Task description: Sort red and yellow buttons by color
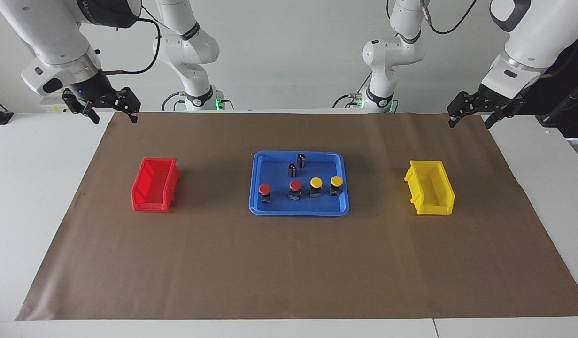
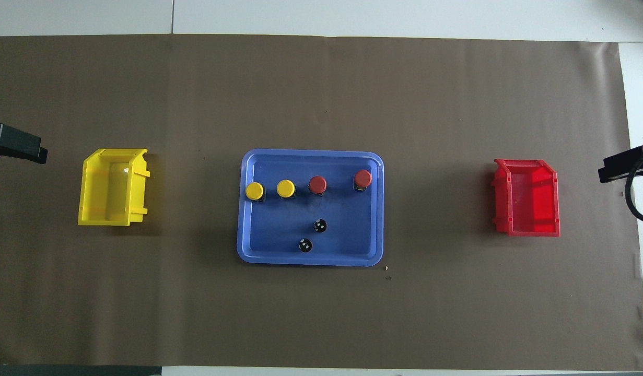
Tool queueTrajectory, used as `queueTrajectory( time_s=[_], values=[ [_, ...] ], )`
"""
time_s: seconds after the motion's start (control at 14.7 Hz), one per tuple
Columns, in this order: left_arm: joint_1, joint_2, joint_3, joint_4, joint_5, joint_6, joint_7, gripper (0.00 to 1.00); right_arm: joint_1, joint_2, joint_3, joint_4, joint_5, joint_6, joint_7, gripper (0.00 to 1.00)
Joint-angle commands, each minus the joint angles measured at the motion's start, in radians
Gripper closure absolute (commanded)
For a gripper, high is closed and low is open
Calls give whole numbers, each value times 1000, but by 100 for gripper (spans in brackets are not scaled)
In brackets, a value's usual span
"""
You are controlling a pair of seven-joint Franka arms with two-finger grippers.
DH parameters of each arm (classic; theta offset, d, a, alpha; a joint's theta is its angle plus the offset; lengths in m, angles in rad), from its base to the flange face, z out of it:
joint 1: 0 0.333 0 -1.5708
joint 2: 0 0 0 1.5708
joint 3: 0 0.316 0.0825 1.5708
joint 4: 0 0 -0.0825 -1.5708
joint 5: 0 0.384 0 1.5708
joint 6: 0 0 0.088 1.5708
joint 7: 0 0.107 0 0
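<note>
Two red buttons (image 1: 265,189) (image 1: 295,185) and two yellow buttons (image 1: 316,182) (image 1: 336,180) stand in a row in the blue tray (image 1: 298,212), each a round cap on a black base. From above, the yellow caps (image 2: 254,191) (image 2: 285,188) lie toward the left arm's end and the red caps (image 2: 317,184) (image 2: 363,178) toward the right arm's end. My left gripper (image 1: 469,123) hangs open and holds nothing, over the mat's short side, about midway along, apart from the yellow bin (image 1: 429,188). My right gripper (image 1: 115,118) hangs open and holds nothing, by the mat's other short side, about midway along, apart from the red bin (image 1: 155,184).
Two dark capless cylinders (image 1: 292,170) (image 1: 301,160) stand in the tray, nearer to the robots than the buttons. A brown mat (image 1: 289,263) covers the table between and around the bins. Both bins hold nothing.
</note>
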Motion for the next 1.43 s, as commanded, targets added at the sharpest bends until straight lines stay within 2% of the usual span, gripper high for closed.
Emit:
queueTrajectory(
  time_s=[0.0,0.14,0.27,0.48,0.68,0.82,0.95,1.23,1.36],
  values=[
    [5,-34,2,-40,-14,13,9,0,2,-17,2,-20,-10,12,-14,0],
    [5,-34,2,-40,-14,13,9,0,0,-5,26,-1,-1,14,21,0],
    [6,-34,2,-40,-14,13,9,0,2,45,66,77,24,11,59,0],
    [6,-34,2,-40,-14,13,9,0,-1,122,225,138,22,19,235,0],
    [5,-34,2,-40,-14,13,9,0,20,237,356,165,5,164,404,0],
    [6,-34,2,-38,-14,13,9,0,141,309,359,111,-56,314,551,0],
    [6,-34,2,-38,-14,11,9,0,189,326,359,-10,-88,475,657,0],
    [6,-34,2,-40,-14,13,9,0,241,394,359,-59,-102,568,731,0],
    [6,-34,2,-40,-14,13,9,0,243,389,359,-142,-127,647,731,0]
  ],
)
